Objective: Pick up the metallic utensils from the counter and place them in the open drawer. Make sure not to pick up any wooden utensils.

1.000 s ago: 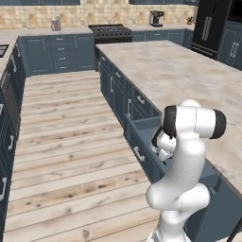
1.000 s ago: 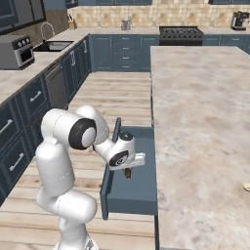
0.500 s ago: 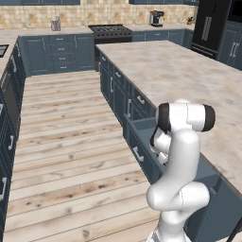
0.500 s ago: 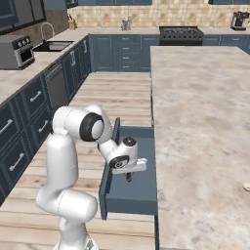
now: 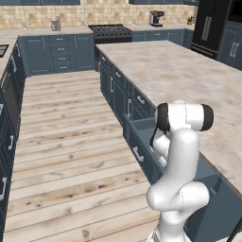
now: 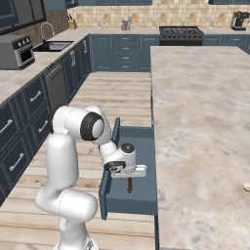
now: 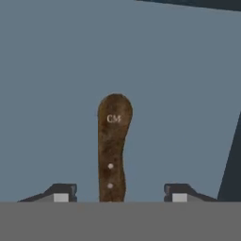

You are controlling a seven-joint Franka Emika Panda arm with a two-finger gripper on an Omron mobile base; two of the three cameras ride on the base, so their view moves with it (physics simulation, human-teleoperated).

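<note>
The gripper was seen low over the open drawer, which was pulled out from the island's blue cabinets toward the wooden floor. In the hand view the two fingers stood well apart, with clear gaps on both sides of the knife's dark brown handle; nothing was clasped between them. The handle (marked with small pale letters and two rivets) lay between the fingers on the drawer's flat blue-grey bottom, and its rounded end pointed away from the hand. The blade was hidden below the frame's edge.

In the right base view the handle was seen as a short brown piece under the hand, near the middle of the drawer's length. Bare drawer floor was left on all sides of it, and the far wall and the wall next to the desk were well apart from it. The drawer's front panel stood on the aisle side, close to the arm's forearm.

The desk ran alongside the drawer, with its stone edge just beside the drawer's inner wall. At its right margin a small pale object was cut by the frame; what it was could not be told. Wide open floor lay between the island and the wall cabinets.
</note>
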